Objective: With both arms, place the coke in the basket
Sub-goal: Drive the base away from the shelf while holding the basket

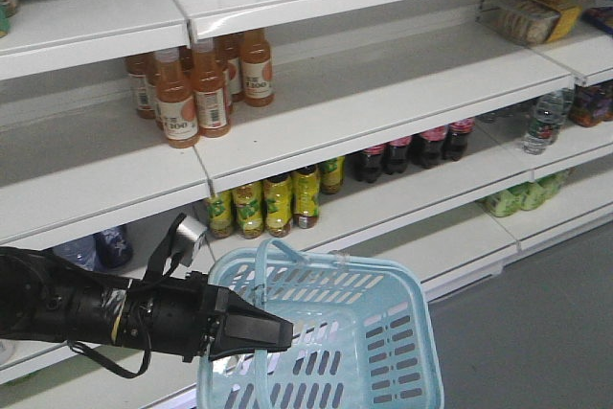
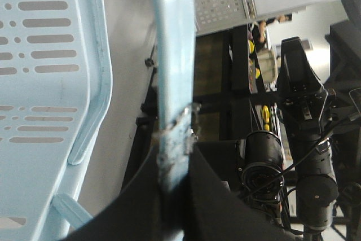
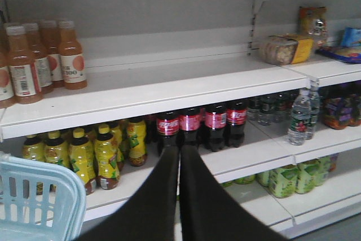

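At a supermarket aisle, front view: the left gripper [image 1: 273, 332] is clamped on one loop of the basket [image 1: 402, 284], which hangs tilted in front of the shelves [image 1: 383, 93].

Left wrist view: its jaws pinch the taped handle [image 2: 175, 83]. A slip there would drop the basket.

Right wrist view: the right gripper [image 3: 179, 150], fingers pressed together and empty, points at the coke [image 3: 167, 128], apparently the red-labelled bottle on the lower shelf. Reaching in unopened could topple it or the neighbouring yellow bottles [image 3: 105, 156].

White tiered shop shelves [image 1: 383, 93] of bottled drinks [image 1: 178, 102], grey floor [image 1: 546, 332] at lower right.
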You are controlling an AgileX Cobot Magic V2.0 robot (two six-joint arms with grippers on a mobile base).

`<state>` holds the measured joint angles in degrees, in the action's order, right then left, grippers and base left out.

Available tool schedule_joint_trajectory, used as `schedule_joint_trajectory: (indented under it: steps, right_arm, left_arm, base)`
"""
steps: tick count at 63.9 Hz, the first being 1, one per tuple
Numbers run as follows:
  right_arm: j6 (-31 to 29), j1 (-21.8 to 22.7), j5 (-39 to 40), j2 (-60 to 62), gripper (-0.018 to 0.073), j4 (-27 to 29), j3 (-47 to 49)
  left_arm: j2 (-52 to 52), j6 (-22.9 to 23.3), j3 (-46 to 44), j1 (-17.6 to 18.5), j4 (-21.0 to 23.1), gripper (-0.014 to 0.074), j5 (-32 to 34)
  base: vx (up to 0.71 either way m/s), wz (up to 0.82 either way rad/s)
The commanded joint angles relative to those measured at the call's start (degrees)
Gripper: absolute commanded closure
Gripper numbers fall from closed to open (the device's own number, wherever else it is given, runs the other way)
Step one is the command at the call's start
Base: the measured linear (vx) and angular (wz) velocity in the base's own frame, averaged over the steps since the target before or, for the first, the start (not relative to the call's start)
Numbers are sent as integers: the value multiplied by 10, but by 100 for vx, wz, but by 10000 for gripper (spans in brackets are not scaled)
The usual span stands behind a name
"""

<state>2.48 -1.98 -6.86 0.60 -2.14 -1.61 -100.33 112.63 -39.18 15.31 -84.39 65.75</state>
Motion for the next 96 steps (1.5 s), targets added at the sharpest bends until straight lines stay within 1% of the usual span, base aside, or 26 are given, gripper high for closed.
schedule_joint_trajectory:
  steps: [1,96]
  right_arm:
    - [-4,2,43,10,568,-2,-6]
    - [-4,2,43,10,568,-2,-6]
  left_arm:
    - [25,-6,-9,2,33,603,134]
    - [25,-6,-9,2,33,602,134]
  base:
    - [-2,-46]
    - [-1,-47]
